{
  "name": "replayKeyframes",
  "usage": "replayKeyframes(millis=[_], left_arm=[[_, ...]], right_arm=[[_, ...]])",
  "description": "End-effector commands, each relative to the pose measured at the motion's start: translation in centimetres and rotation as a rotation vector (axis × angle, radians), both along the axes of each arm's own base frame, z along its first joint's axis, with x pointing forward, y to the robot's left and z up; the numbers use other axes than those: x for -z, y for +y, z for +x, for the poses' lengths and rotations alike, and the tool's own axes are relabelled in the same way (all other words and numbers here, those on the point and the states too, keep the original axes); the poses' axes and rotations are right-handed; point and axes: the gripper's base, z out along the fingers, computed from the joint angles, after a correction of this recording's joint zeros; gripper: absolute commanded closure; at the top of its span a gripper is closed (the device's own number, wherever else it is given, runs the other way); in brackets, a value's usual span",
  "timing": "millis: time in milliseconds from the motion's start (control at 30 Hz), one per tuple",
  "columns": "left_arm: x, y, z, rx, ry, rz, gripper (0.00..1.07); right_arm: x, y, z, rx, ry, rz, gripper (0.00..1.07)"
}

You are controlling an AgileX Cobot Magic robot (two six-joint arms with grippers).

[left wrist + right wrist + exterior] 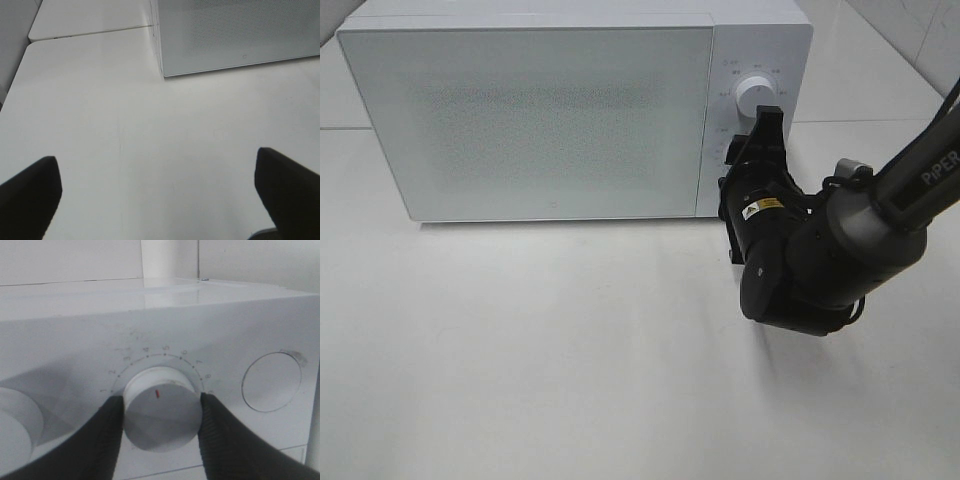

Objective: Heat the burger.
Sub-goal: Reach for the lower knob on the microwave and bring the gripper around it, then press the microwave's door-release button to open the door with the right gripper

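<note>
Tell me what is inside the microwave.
Nothing shows: the door of the microwave is shut and its speckled panel hides the inside. No burger is visible in any view. Outside, the right gripper clamps a dial.

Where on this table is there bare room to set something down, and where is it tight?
Free: the broad table stretch in front of the microwave, left of the right arm; also the strip beyond its left corner. Tight: the control panel, where the right pincer grips a knob.

"PiPER" on the right arm (940,165); numerals 1 to 8 around the white dial (161,412)
</note>
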Motion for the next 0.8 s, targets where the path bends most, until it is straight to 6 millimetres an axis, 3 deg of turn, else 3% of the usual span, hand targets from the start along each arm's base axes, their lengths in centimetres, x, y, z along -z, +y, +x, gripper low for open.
replayKeyframes(millis=[33,67,133,233,267,300,433,567,800], left_arm=[[0.1,-0.1,-0.2,0.0,-0.009,-0.009,0.09],[0.1,-0.1,-0.2,0.0,-0.009,-0.009,0.09],[0.1,-0.1,-0.2,0.0,-0.009,-0.009,0.09],[0.1,-0.1,-0.2,0.0,-0.009,-0.009,0.09],[0.1,-0.1,-0.2,0.0,-0.009,-0.009,0.09],[0.1,-0.1,-0.2,0.0,-0.009,-0.009,0.09],[0.1,-0.1,-0.2,0.0,-0.009,-0.009,0.09],[0.1,-0.1,-0.2,0.0,-0.009,-0.009,0.09],[0.1,-0.1,-0.2,0.0,-0.009,-0.009,0.09]], right_arm=[[-2.7,1.1,0.5,-0.031,-0.211,0.021,0.87],[-2.7,1.1,0.5,-0.031,-0.211,0.021,0.87],[-2.6,0.8,0.5,0.005,-0.198,0.002,0.52],[-2.5,0.7,0.5,0.009,-0.194,-0.012,0.44],[-2.5,0.7,0.5,0.011,-0.19,-0.058,0.27],[-2.5,0.7,0.5,0.007,-0.183,-0.097,0.16],[-2.1,0.6,0.3,-0.004,-0.152,-0.115,0.14],[-1.3,0.6,-0.4,-0.033,-0.095,-0.147,0.19],[-1.7,0.4,-1.4,-0.098,-0.066,-0.222,0.23]])
